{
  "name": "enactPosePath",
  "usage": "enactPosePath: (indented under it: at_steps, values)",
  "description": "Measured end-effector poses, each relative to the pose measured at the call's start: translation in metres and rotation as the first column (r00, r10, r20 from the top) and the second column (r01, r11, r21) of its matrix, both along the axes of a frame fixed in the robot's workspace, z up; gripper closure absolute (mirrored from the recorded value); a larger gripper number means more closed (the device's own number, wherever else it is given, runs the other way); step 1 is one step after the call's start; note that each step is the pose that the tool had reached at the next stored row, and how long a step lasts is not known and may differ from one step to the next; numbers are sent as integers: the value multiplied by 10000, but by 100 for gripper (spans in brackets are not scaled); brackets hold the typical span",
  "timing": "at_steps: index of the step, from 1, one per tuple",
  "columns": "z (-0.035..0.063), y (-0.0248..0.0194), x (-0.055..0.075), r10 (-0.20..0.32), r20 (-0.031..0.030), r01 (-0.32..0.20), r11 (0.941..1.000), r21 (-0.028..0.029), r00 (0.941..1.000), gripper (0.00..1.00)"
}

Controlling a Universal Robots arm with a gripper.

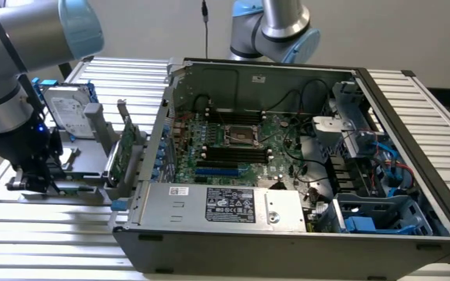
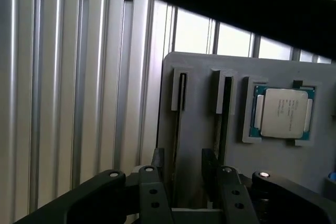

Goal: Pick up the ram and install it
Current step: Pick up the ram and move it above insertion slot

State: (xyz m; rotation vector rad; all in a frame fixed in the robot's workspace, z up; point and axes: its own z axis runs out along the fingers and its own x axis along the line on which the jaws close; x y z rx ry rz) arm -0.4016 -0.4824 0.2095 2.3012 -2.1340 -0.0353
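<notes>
While the gripper [image 1: 33,182] hangs low over the grey holder [image 2: 197,64] beside the open computer case [image 1: 287,240], its fingers [image 2: 157,163] stand wide apart either side of the ram [image 2: 181,92], a thin dark strip standing on edge in a slot, its length running along the gap between them.

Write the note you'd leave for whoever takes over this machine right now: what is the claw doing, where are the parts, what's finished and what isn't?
Claw: open, holding nothing, low over the grey holder beside the computer case, at the exterior view's left.
Ram: seemingly the thin dark edge standing in the holder slot that runs between the claw's fingers; not gripped.
Also in the holder: a processor chip.
Done: claw lined up over the ram's slot.
Left: gripping, lifting and seating it on the motherboard.
</notes>
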Motion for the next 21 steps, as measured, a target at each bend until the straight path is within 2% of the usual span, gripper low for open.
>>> enactPosePath:
  at_steps: [15,16,17,18,19,20,21]
  values:
    - [-118,-1,2,-22,-3,22,10000,10,10000,58]
    - [-121,-1,4,-23,-3,23,10000,10,10000,60]
    - [-123,-1,6,-25,-3,25,10000,11,10000,66]
    - [-125,-1,8,-27,-4,27,10000,11,10000,66]
    - [-125,-1,11,-28,-9,28,10000,11,10000,73]
    - [-126,-1,13,-32,-15,32,10000,7,10000,73]
    - [-126,0,14,-35,-22,35,10000,1,10000,79]
